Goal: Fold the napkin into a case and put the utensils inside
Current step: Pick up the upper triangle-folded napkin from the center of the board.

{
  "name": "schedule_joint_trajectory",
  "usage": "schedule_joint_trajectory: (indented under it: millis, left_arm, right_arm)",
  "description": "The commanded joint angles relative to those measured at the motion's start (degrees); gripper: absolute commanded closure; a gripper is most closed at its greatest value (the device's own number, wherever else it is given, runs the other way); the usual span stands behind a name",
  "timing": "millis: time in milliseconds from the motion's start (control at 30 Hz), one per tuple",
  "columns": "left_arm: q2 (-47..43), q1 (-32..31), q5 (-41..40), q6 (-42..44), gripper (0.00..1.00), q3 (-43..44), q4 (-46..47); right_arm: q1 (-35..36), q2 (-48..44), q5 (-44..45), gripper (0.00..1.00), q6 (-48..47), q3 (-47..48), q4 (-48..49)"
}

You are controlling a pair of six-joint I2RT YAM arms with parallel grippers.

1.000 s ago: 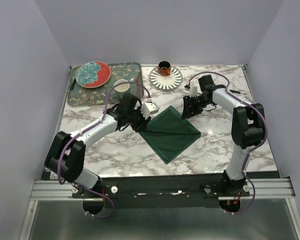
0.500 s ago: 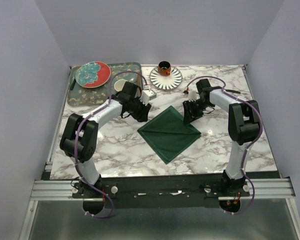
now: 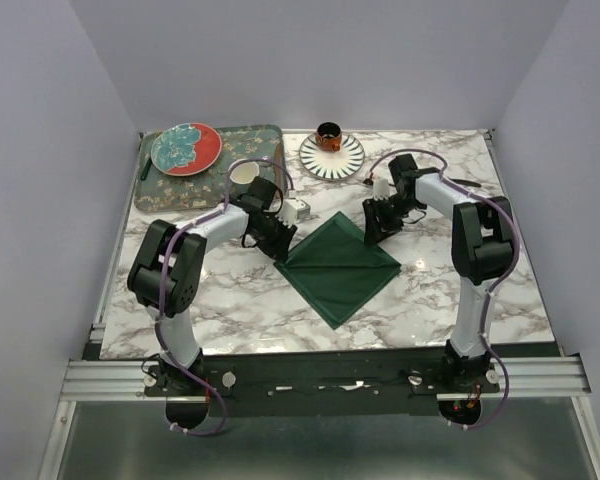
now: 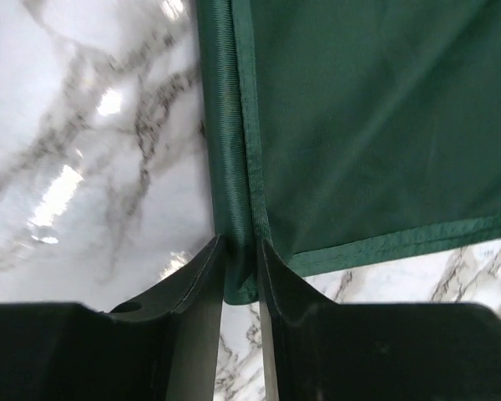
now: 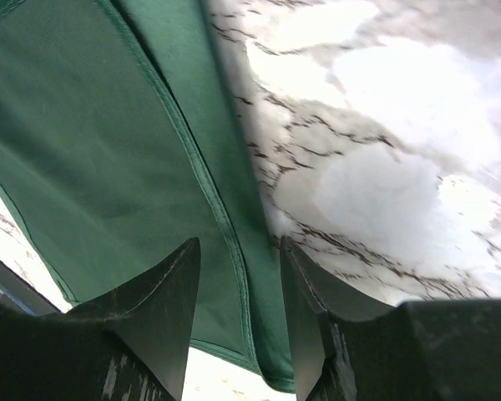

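Napkin [image 3: 340, 265] lies as a diamond on the counter [image 3: 230, 300]; we see our left gripper [image 4: 240, 246] slightly open at its 9 o'clock corner (hem flat between the fingers), right gripper [image 5: 238, 246] with jaws apart, straddling its 1 o'clock edge.

arms [image 3: 212, 228]: white links, black joints | cables [image 3: 412, 153]: purple, looped | pincer fingers [image 4: 196, 309]: black, wedge-shaped

White marble-patterned table [image 3: 230, 300], plain pale lilac walls [image 3: 320, 60], metal rail [image 3: 540, 372] along near edge
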Motion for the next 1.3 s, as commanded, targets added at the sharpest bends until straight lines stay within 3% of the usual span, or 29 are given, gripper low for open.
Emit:
schedule_joint_trajectory:
  millis: [0, 333, 433, 533, 667, 867, 1167, 1267]
  left_arm:
    - [-3.58, -0.62, 4.18, 1.86, 0.70, -3.41, -6.10]
    - [-13.69, -1.85, 10.34, 6.08, 0.73, -8.51, -15.33]
    - [-14.57, -1.16, 13.68, 7.57, 0.64, -6.85, -18.06]
    - [-16.68, -0.71, 12.81, 8.63, 0.57, -5.00, -14.39]
    - [-16.96, -2.02, 12.89, 9.33, 0.55, -2.02, -5.52]
    - [-10.72, -10.71, 6.93, 11.53, 0.56, 1.33, 2.04]
    - [-3.24, -17.84, 1.30, 9.34, 0.58, 4.67, 12.07]
    - [-2.71, -21.88, -2.03, 6.19, 0.52, 4.76, 14.36]
  right_arm:
    - [2.60, 2.79, -1.48, 0.48, -2.74, 0.63, -0.95]
    - [8.49, 1.65, -6.49, 0.48, -7.40, -1.47, -0.96]
    - [9.81, 1.47, -8.69, 0.47, -8.28, -0.95, -1.74]
    - [9.64, -0.02, -8.78, 0.44, -7.41, 0.63, -3.67]
    - [5.96, -4.50, -10.18, 0.41, -4.16, 0.02, -4.99]
    - [-1.16, -10.21, -8.43, 0.40, 1.82, -5.25, -6.49]
    - [-5.13, -12.50, -6.49, 0.32, 9.03, -16.14, -5.88]
    - [-5.92, -12.15, -7.98, 0.32, 11.58, -17.64, -4.56]
